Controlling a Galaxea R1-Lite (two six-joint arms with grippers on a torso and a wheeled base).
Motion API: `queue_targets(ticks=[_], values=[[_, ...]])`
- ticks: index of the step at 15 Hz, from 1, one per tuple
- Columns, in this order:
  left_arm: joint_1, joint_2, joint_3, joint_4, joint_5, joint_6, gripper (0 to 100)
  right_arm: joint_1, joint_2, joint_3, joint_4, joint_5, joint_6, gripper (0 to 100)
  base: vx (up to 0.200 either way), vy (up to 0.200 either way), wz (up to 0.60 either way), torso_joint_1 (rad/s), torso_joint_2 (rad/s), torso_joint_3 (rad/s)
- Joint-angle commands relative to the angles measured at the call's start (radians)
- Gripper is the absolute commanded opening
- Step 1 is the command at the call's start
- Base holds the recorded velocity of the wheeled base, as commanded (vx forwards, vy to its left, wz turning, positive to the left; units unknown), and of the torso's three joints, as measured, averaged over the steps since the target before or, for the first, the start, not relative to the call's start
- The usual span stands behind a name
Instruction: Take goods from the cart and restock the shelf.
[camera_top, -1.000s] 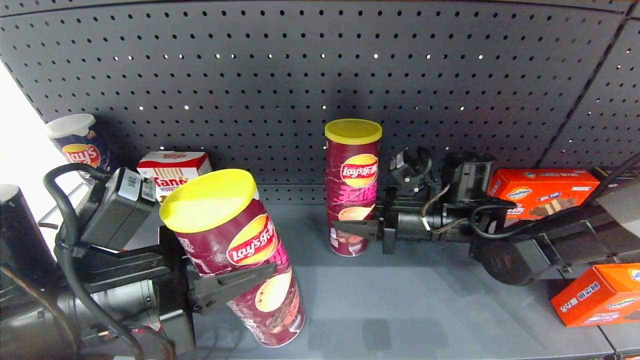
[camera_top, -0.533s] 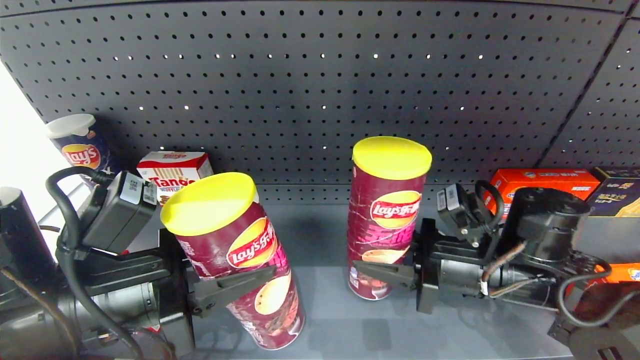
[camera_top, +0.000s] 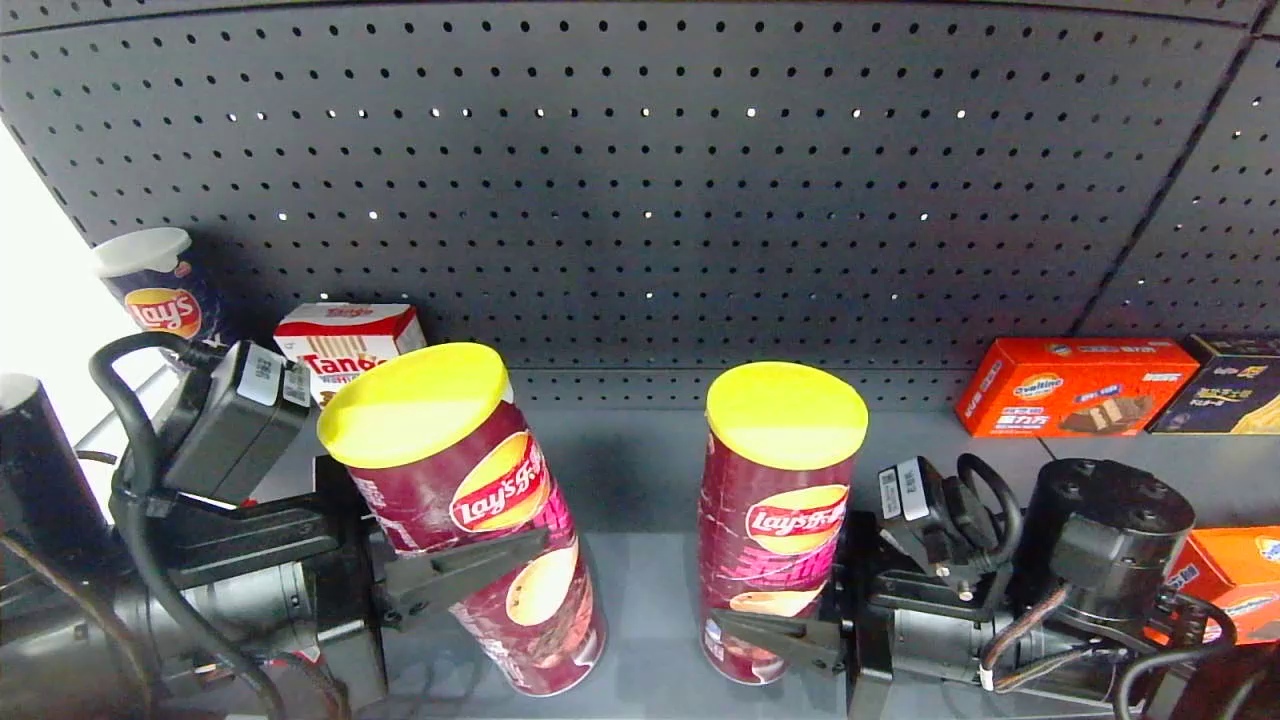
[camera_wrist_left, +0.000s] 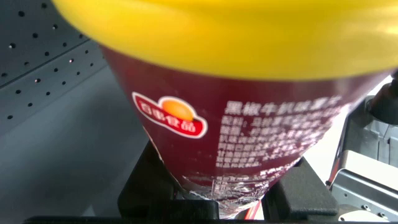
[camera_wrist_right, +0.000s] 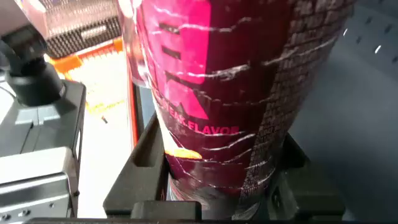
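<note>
Tilted maroon cylindrical chip can with yellow plastic lid (camera_top: 470, 520): clamped mid-body in the left gripper (camera_top: 515, 560), well out from the grey perforated back panel (camera_top: 640, 180), left of the panel's middle, lid leaning left. The left wrist view has the fingers on both sides of it

Upright maroon cylindrical chip can with yellow plastic lid (camera_top: 780, 520): clamped low on the body by the right gripper (camera_top: 750, 615), equally far out from the panel, right of its middle. The two cans are apart

Progress, my read: both cans are over the grey metal shelf deck (camera_top: 650, 480) but neither is let go. Can't tell if either base touches the deck. Left to do: right the tilted can, set both down, open, back out

Count:
- maroon cans: 2, both in hand
- blue cylindrical chip can with white lid (camera_top: 160, 290): 1, against the panel at its far left
- red-and-white cardboard wafer box (camera_top: 345, 345): 1, just beside the blue can, near the panel
- orange cardboard boxes: 2, one (camera_top: 1075, 385) against the panel on the right, one (camera_top: 1235, 590) well out from it, far right
- dark cardboard box (camera_top: 1220, 395): 1, against the panel, just right of the rear orange box
</note>
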Motion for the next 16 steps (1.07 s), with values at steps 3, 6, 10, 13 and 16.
queue_targets(ticks=[3, 6, 10, 13, 16], values=[[0.006, -0.001, 0.008, -0.001, -0.001, 0.0, 0, -0.002, 0.043, 0.011, -0.002, 0.001, -0.003, 0, 0.0, 0.0, 0.0, 0.0, 0.0, 0.0], [0.006, -0.001, 0.01, -0.001, -0.001, 0.0, 0, 0.004, 0.047, 0.019, -0.008, -0.001, -0.011, 100, 0.0, 0.0, 0.0, 0.0, 0.0, 0.0], [0.006, -0.002, 0.011, -0.001, -0.001, 0.001, 0, 0.001, -0.026, 0.075, -0.011, -0.061, -0.012, 100, 0.0, 0.0, 0.0, 0.0, 0.0, 0.0], [0.006, -0.004, 0.016, -0.001, -0.001, 0.001, 0, -0.004, -0.167, 0.157, -0.009, -0.068, -0.012, 100, 0.0, 0.0, 0.0, 0.0, 0.0, 0.0], [0.005, -0.004, 0.033, -0.001, -0.002, 0.003, 0, -0.045, -0.378, 0.229, 0.014, -0.14, -0.009, 100, 0.0, 0.0, 0.0, 0.0, 0.0, 0.0]])
